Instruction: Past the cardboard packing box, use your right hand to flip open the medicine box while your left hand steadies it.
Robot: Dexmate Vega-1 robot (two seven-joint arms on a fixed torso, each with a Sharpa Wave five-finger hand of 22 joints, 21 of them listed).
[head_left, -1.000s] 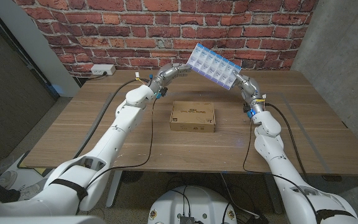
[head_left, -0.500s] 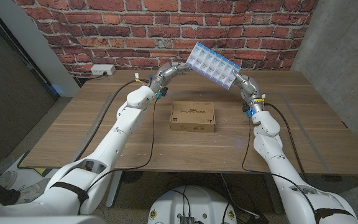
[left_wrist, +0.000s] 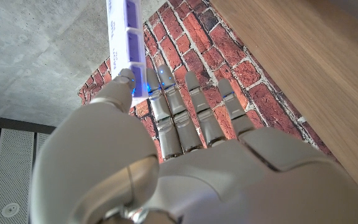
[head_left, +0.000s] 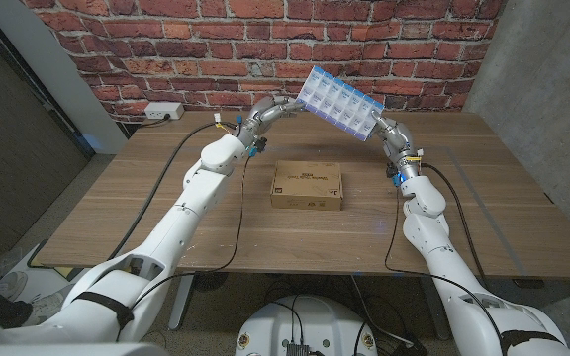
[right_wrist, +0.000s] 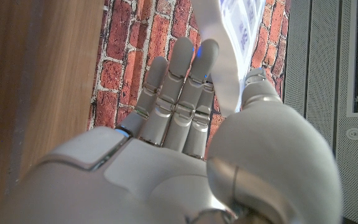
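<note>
The medicine box (head_left: pixel 339 102), a long pale-blue strip of several lidded compartments, hangs tilted in the air above the table's far side, beyond the cardboard packing box (head_left: pixel 307 185). My left hand (head_left: pixel 271 108) pinches its higher end; in the left wrist view the thumb (left_wrist: pixel 120 84) presses on the medicine box (left_wrist: pixel 126 37) with the fingers behind it. My right hand (head_left: pixel 384 129) grips the lower end. In the right wrist view the medicine box (right_wrist: pixel 229 43) sits between thumb and fingers (right_wrist: pixel 185 93). The lids look closed.
The brown cardboard box lies flat at the middle of the wooden table (head_left: pixel 117 213). Black cables (head_left: pixel 240 213) trail across the table on both sides. A white power strip (head_left: pixel 163 111) sits at the far left edge, before the brick wall (head_left: pixel 166 49).
</note>
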